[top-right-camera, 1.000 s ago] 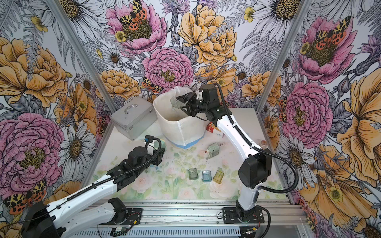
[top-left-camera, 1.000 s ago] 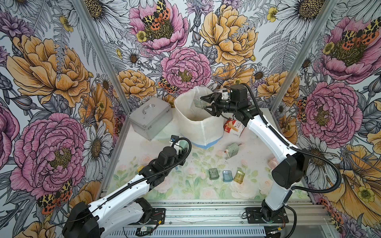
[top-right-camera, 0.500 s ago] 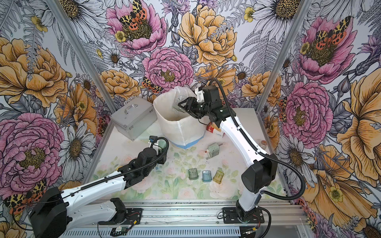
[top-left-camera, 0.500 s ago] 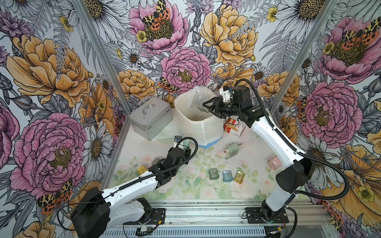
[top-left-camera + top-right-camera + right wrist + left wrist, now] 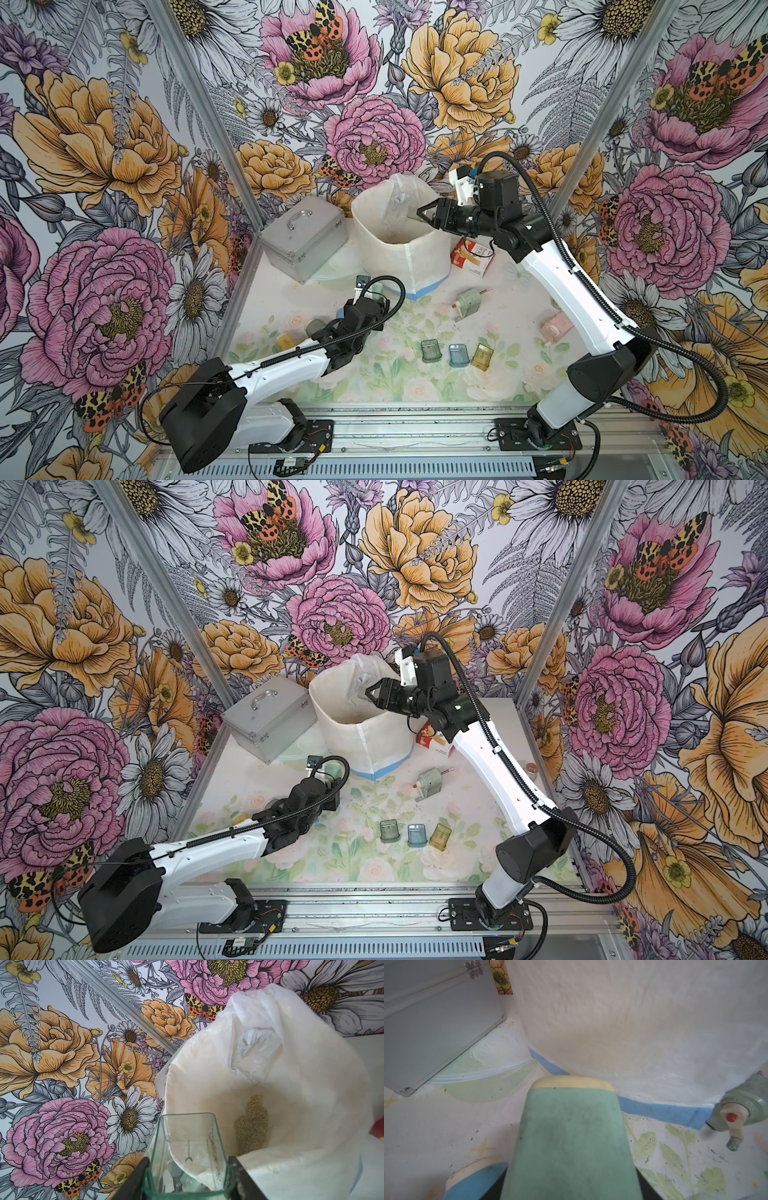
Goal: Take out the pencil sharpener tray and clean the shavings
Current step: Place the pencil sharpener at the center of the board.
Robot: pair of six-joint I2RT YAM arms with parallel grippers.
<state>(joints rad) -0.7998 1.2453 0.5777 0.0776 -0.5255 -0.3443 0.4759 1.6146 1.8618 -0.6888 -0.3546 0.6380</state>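
While our right end effector (image 5: 189, 1169) clamps the clear tray (image 5: 187, 1138) over the far white bag (image 5: 311, 1084), shavings (image 5: 214, 1145) cling inside it. We likely move it away from the bag next, and set down the green sharpener (image 5: 571, 1136) that our left end effector (image 5: 369, 296) grasps.

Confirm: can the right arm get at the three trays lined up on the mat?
Reach likely yes, grasp no. The row of trays lies uncovered near its base, but the right tool is shut on a clear tray over the white bag.
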